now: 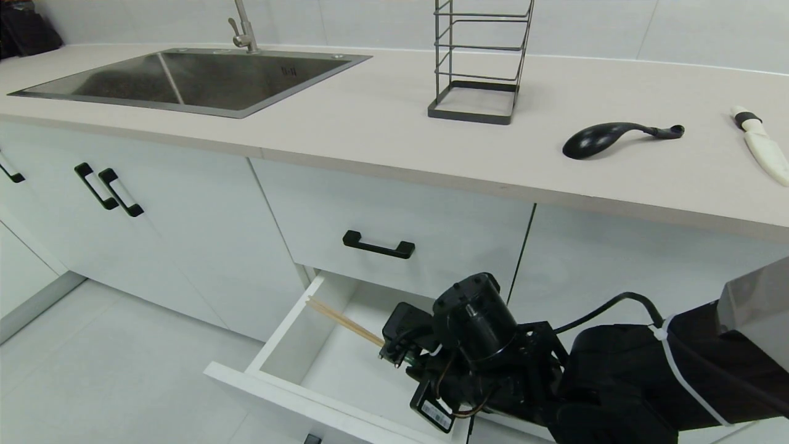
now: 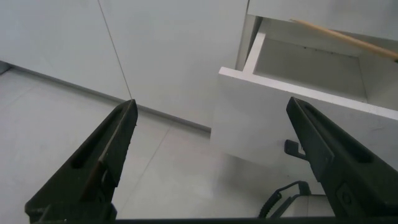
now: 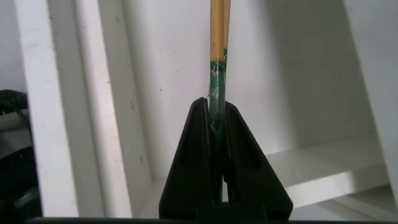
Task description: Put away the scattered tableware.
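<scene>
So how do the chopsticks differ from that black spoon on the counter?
The chopsticks are pale wood, thin and straight; the black spoon has a curved handle. The chopsticks are held by the right gripper over the open drawer; the spoon lies free on the counter. Both are tableware.

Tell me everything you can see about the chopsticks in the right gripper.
The chopsticks are a pair of slim, pale, bamboo-looking sticks with a scuffed green band at the held end. The right gripper is shut on that end. They lie side by side, slanting over the open white drawer, tips near its left wall.
</scene>
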Available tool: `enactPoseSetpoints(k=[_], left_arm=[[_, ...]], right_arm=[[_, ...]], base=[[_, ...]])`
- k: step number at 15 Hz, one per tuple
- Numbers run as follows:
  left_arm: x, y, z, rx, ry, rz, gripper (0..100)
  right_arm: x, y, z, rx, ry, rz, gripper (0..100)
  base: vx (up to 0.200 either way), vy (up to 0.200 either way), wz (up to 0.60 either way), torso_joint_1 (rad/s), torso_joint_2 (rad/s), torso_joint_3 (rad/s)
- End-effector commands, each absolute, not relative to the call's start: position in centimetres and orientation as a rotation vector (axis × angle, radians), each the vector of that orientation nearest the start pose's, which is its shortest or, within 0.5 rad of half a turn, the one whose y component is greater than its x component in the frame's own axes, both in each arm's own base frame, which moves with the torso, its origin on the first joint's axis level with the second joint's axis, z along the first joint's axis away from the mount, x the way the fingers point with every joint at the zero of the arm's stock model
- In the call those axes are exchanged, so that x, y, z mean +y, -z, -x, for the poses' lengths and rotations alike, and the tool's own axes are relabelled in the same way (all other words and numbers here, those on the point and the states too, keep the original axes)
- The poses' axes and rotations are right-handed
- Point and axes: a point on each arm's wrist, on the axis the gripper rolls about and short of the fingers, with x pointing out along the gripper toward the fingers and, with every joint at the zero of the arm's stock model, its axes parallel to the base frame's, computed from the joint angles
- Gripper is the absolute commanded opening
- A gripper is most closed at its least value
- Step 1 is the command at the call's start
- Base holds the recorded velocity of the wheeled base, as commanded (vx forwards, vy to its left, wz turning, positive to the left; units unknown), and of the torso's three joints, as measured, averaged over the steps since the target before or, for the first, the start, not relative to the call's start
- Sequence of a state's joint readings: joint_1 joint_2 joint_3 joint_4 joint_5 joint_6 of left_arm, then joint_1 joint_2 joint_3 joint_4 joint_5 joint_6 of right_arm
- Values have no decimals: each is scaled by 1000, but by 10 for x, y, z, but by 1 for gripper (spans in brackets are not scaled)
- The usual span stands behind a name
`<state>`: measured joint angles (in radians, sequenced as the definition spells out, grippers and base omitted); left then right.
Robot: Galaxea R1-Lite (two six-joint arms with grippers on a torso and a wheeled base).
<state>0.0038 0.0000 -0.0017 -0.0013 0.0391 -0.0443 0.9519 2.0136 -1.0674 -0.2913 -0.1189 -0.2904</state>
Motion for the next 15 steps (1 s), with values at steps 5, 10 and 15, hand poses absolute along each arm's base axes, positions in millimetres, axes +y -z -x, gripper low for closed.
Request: enactPoseSetpoints(k=[5,10,15], left_arm=[[1,-76,23,-4,-44,45,100],[1,-76,23,-4,-44,45,100],[1,-76,23,-4,-44,45,100]], right_arm=[[319,-98,-231,537,-842,665,0],[322,-82,-247,585,-766,685,0],[335,-67,-263,585,-726,695,0]], base=[[0,0,0,0,0,0],[0,0,0,0,0,0],[0,0,0,0,0,0]])
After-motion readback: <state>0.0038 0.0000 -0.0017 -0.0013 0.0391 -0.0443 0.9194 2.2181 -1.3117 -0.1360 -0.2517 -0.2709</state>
